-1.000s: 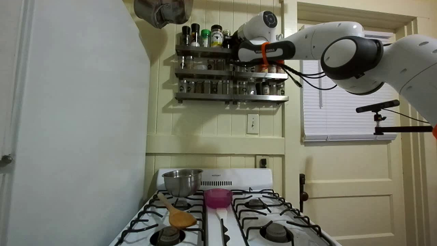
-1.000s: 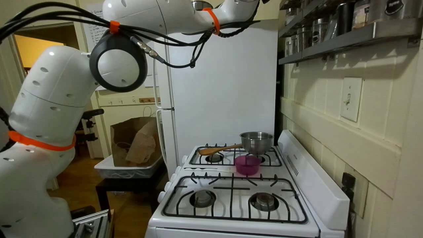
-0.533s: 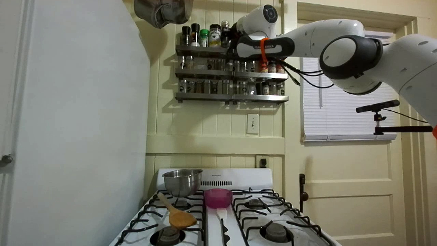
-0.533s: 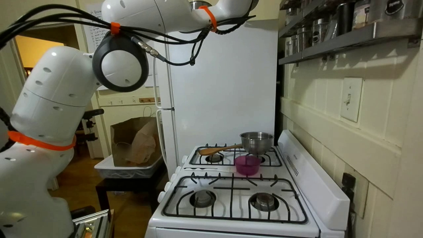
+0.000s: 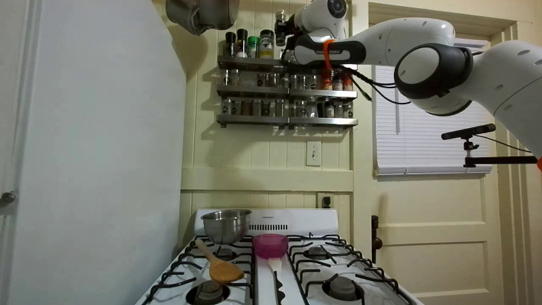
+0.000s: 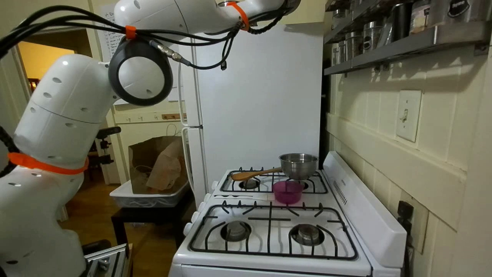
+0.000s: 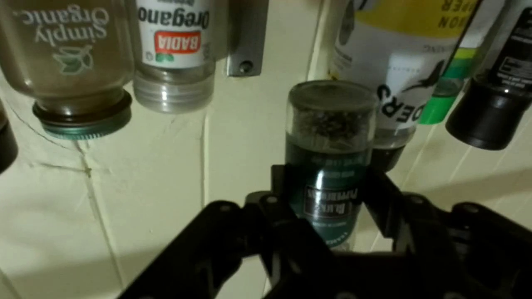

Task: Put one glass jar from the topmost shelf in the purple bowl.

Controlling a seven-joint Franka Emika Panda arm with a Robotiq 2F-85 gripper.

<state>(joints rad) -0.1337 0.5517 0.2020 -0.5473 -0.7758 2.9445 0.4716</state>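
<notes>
The pincer (image 5: 280, 28) grips an upright glass jar (image 5: 280, 40) above the topmost shelf (image 5: 250, 64).

A: so what can be read?
B: wrist view, all upside down: "Simply Organic" is printed on a green-lidded jar (image 7: 66, 62), "Badia Oregano" on the neighbouring bottle (image 7: 174, 45), "Black Peppercorns" on the green-labelled glass jar (image 7: 328, 170), partial "DERS" on a white-and-yellow bottle (image 7: 386, 62).
A: elsewhere?
B: "thyme" is written on a canister (image 6: 459, 9), "EMIKA" on the arm (image 5: 394, 40), each in an exterior view.
</notes>
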